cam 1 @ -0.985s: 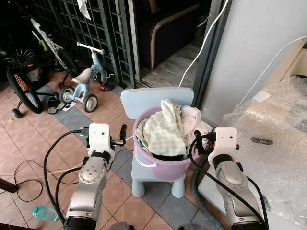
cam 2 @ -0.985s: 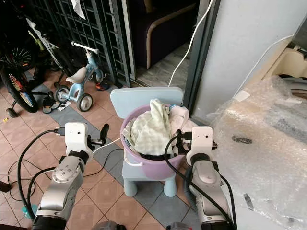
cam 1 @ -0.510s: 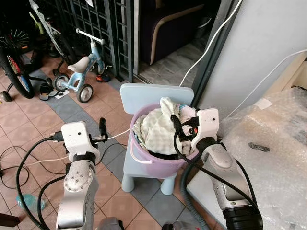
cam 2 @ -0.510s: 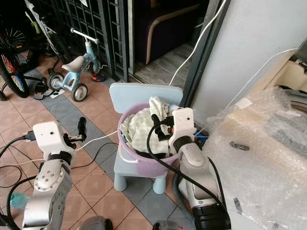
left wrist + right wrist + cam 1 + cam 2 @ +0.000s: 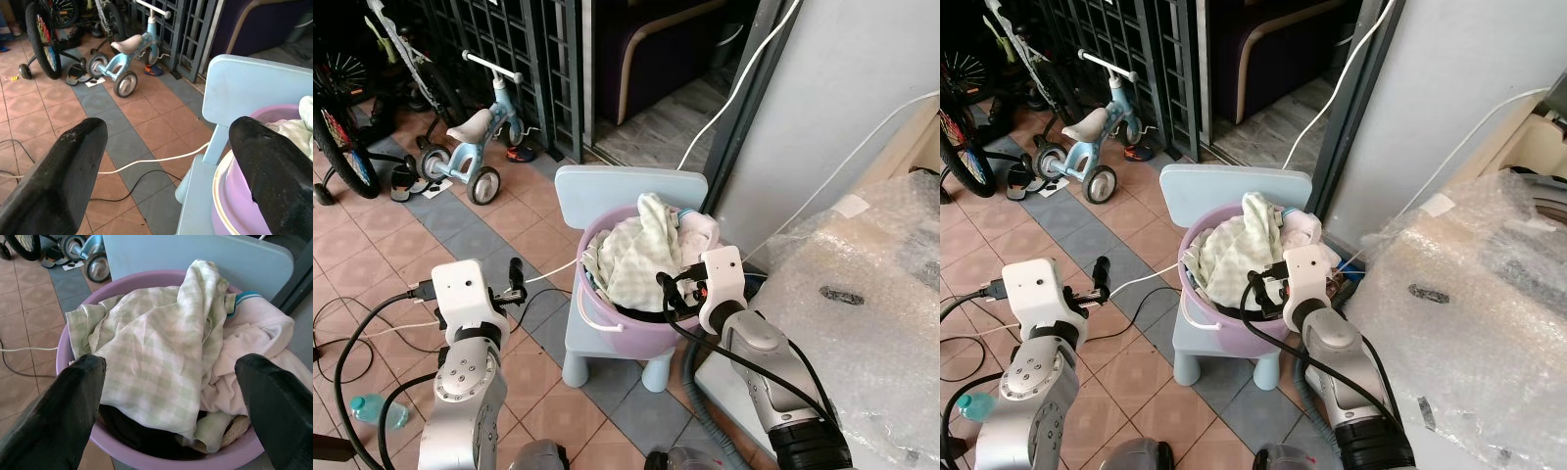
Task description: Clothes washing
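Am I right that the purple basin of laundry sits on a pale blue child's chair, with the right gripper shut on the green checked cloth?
Not quite. The purple basin does sit on the pale blue child's chair, but the right gripper is open, its fingers spread apart above the green checked cloth, gripping nothing. The right wrist view shows this.

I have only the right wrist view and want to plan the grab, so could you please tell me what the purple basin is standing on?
Observer: The purple basin stands on the seat of a small light-blue chair, which is on a tiled floor.
Operator: Thank you. Where is the left gripper?
Observer: The left gripper hovers to the left of the chair, apart from the basin, with its fingers open.
Operator: Is anything close on the other side?
Observer: A bulky bubble-wrapped object stands close beside the chair, on the robot's right.
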